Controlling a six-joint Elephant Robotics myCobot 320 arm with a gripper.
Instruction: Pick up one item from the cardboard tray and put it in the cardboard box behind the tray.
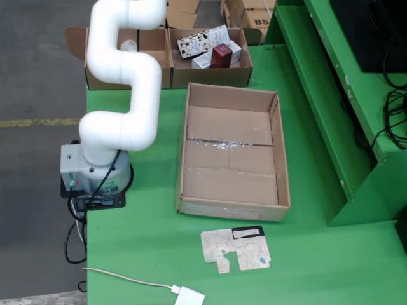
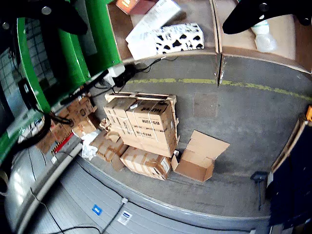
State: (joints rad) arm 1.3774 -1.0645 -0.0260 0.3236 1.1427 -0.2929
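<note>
The cardboard tray (image 1: 229, 179) lies in the middle of the green table and holds nothing. Behind it stand two open cardboard boxes. The right box (image 1: 210, 76) holds a cow-patterned carton (image 1: 197, 44), a dark red box (image 1: 221, 56) and white boxes. The white arm (image 1: 127, 63) partly hides the left box (image 1: 152, 43) and runs out of the top of the fixed view. In the wrist view the gripper (image 2: 155, 27) is open and empty, its black fingers (image 2: 258, 12) wide apart above the cow-patterned carton (image 2: 178, 38), a white box (image 2: 153, 17) and a clear bottle (image 2: 265, 39).
A flattened printed card (image 1: 236, 249) and a white adapter with cable (image 1: 189, 296) lie at the table front. A green shelf frame (image 1: 331, 95) bounds the right side. The arm base (image 1: 95, 171) sits at the left edge. Stacked cartons (image 2: 146, 126) stand on the floor.
</note>
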